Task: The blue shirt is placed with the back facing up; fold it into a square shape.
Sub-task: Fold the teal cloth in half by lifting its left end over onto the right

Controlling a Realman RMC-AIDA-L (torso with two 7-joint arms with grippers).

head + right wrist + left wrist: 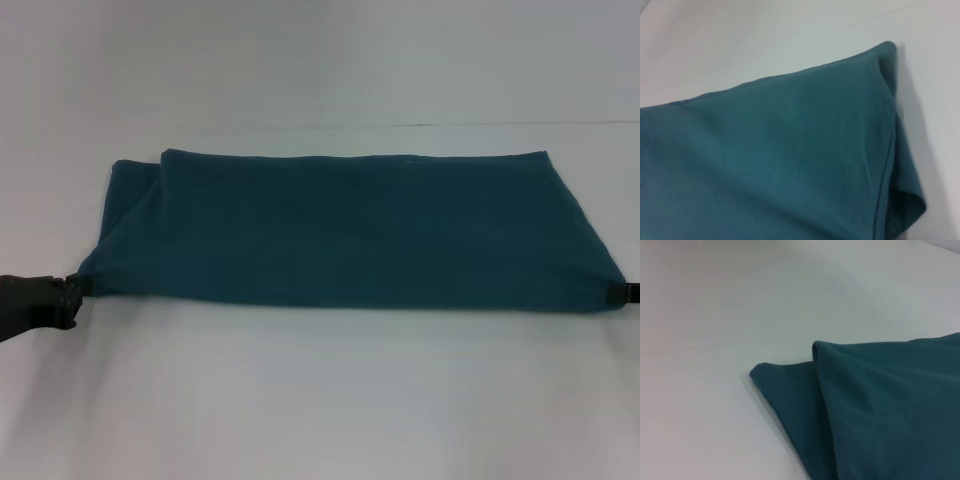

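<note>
1. White matte tabletop point(320, 400) fills the scene.
2. Dark teal-blue soft-fabric shirt point(350, 235) lies folded at centre.
3. Left gripper point(76, 287), 9 o'clock, pinches shirt corner.
4. Right gripper point(622, 293), 3 o'clock, pinches other corner.

The blue shirt point(350, 230) lies across the middle of the table as a wide, doubled-over band of plain dark teal fabric. Its top layer sits slightly offset at 9 o'clock, exposing the lower layer. The near corners at 8 and 4 o'clock are drawn outward.
</note>
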